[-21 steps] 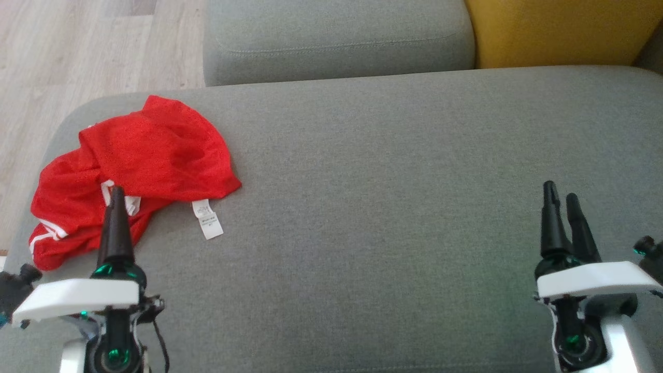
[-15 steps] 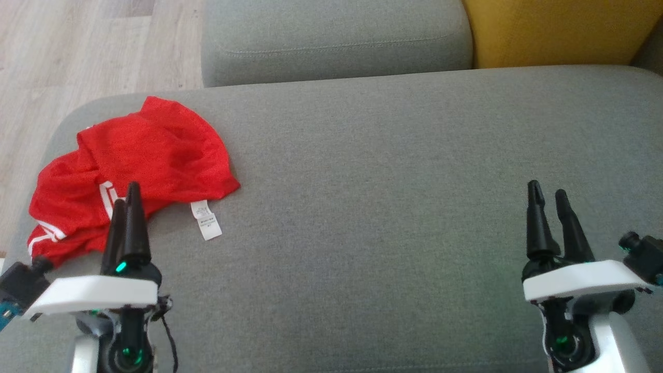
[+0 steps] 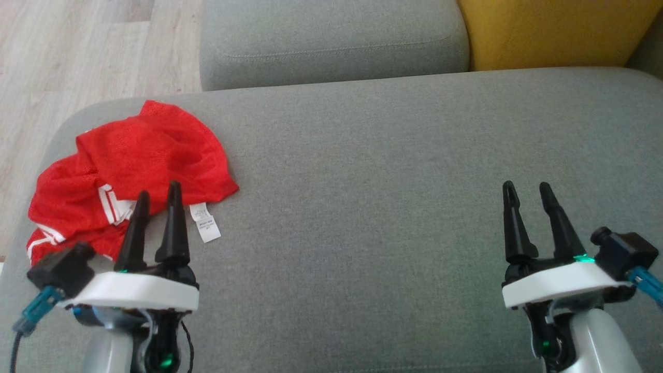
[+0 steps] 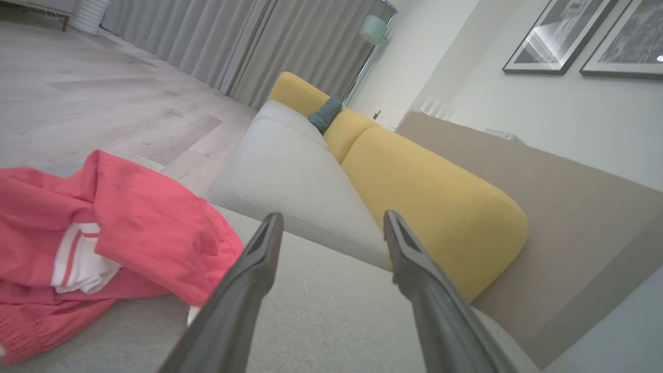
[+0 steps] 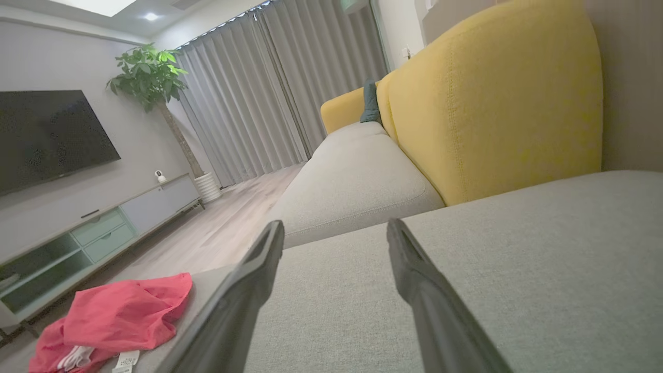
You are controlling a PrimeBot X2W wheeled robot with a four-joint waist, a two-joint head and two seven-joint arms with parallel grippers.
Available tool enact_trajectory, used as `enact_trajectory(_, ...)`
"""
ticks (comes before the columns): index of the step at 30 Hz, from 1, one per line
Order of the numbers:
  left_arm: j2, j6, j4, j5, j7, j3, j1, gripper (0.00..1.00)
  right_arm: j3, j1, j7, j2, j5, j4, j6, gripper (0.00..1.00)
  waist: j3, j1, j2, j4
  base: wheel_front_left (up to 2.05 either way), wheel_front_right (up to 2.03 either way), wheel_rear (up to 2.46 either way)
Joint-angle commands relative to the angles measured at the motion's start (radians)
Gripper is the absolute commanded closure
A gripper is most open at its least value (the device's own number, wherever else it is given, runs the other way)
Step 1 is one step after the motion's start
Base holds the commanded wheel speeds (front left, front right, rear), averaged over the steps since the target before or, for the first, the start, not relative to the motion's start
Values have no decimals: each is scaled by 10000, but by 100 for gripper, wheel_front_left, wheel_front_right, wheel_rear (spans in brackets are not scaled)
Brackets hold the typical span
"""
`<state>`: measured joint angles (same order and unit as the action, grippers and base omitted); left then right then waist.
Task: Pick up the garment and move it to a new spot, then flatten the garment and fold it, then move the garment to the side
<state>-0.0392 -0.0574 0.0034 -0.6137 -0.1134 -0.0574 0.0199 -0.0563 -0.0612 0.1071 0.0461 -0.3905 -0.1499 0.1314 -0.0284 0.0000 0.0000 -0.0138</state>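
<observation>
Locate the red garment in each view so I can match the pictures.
Head view: red garment at the left, crumpled on the grey cushion.
Left wrist view: red garment at lower left.
Right wrist view: red garment in the bottom left corner.
Shared landmark: the yellow back cushion.

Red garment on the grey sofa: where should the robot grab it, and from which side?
Likely the bunched near edge of the red garment, by its white stripes, coming from above on the near side: cloth piles up there, and the open left pincer is closest.
</observation>
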Motion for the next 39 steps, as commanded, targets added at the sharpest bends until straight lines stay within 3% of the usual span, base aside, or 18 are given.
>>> enact_trajectory(1, -283, 149, -445, 600, -148, 18, 218, 0, -134, -564, 199, 24, 600, 517, -5, 0, -9, 0, 0, -6, 0, 0, 0)
enact_trajectory(10, -795, 667, -349, 2006, -382, -854, 163, 0, -173, -385, 435, 20, 1563, 752, -5, 0, -37, 0, 0, -7, 0, 0, 0)
enact_trajectory(28, -2142, 2605, -560, 4588, -908, -3105, 483, 0, -303, -108, 966, 30, 4287, 1097, -6, 0, 3, 0, 0, -11, 0, 0, 0)
enact_trajectory(34, -2331, 3182, -802, 4688, -1112, -3458, 469, 0, -281, -42, 1172, 34, 4730, 1283, -7, 0, 19, 0, 0, -10, 0, 0, 0)
enact_trajectory(39, -2034, 3179, -895, 4278, -1259, -3140, 161, 0, -201, 79, 1320, 37, 4076, 1136, -7, 0, 2, 0, 0, 10, 0, 0, 0)
